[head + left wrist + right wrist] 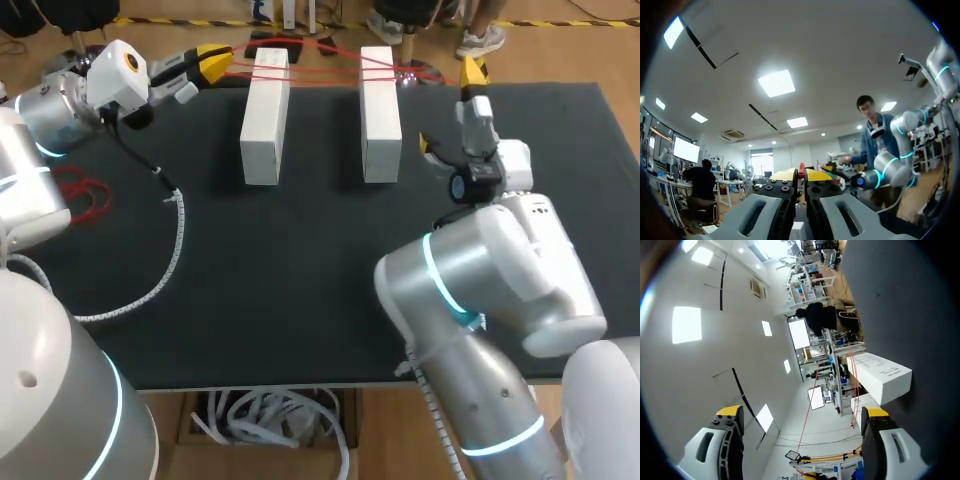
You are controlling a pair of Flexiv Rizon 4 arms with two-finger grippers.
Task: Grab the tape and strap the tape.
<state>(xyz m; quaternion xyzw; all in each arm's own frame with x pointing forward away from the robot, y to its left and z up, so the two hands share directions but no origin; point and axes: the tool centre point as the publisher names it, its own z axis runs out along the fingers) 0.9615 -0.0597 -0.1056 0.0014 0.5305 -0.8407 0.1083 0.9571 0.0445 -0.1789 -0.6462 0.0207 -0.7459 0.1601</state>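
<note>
**Red tape pinched at the far left, strung across two white blocks**

The tape (325, 68) was a thin, flat red strap drawn out in several taut strands. Its long axis ran left to right along the far edge of the counter (300, 260), a dark, matte surface. The strands passed over the far ends of two smooth white rectangular blocks, the left block (265, 115) and the right block (380, 112), which stood parallel with their long sides running near to far.

At its left end the tape met the left gripper (212, 62), whose yellow-tipped fingers were pressed together. The left wrist view showed a red sliver caught between them.

The right gripper (450, 110) stood just right of the right block, its fingers spread wide and holding nothing. The strands ended close to its far fingertip; I could not tell whether they touched.

A white spiral-wrapped cable (170, 260) curved over the counter's left part.
</note>
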